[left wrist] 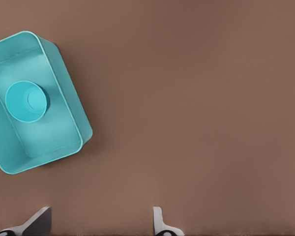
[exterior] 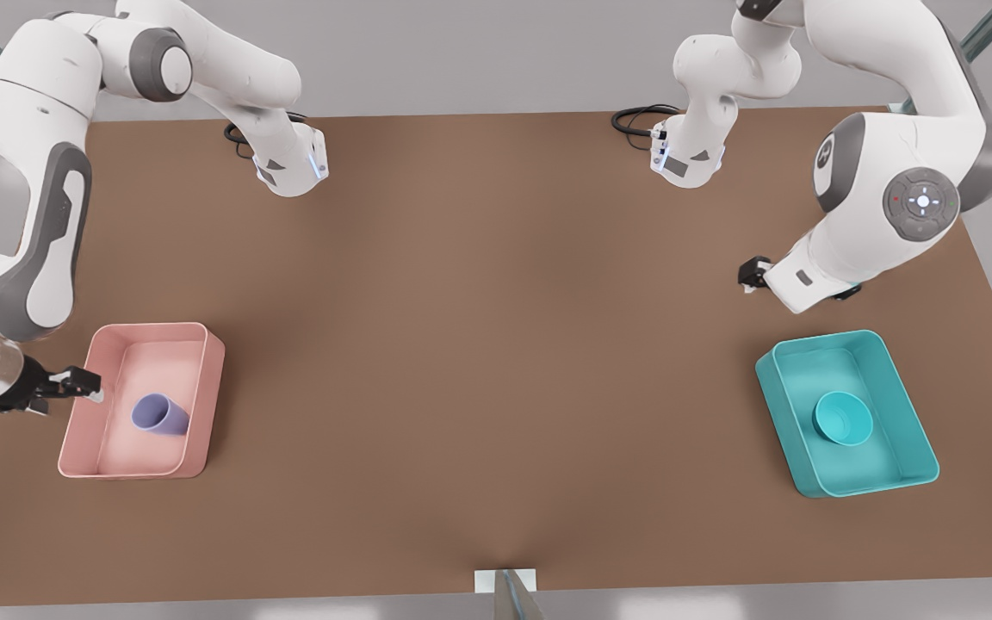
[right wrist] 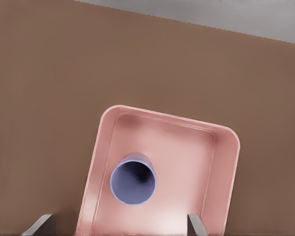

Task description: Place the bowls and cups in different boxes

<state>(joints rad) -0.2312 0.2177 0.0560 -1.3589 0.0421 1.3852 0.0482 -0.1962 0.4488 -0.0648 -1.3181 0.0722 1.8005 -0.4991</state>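
- On the front view's left: lavender cup (exterior: 160, 415) inside the pink box (exterior: 203, 387), near the middle of the floor; upright, mouth up, its lean in the front view only perspective; the right wrist view looks straight into its mouth.
- Right gripper (exterior: 83, 383) by that box's outer side, well above the rim, holding nothing; fingertips (right wrist: 39, 225) well spread in the right wrist view, so jaws wide and clear of the cup.
- Middle: bare brown bench (exterior: 496, 344); nothing lying loose between the boxes, nothing barring either arm's way. Small pale bracket (exterior: 505, 581) at the near edge, coiled black cables (exterior: 634, 116) by the arm bases at the far edge, both well away from the work.
- On the front view's right: teal bowl (exterior: 842, 418) upright in the teal box (exterior: 914, 413), mouth up, roughly central.
- Left gripper (exterior: 753, 274) above the bench beyond the teal box's far end, apart from it; fingers (left wrist: 160, 222) set wide in the left wrist view, empty.
- Judged from this layout: sorting looks finished, cup and bowl each in a separate box; seemingly nothing left but drawing both arms away.
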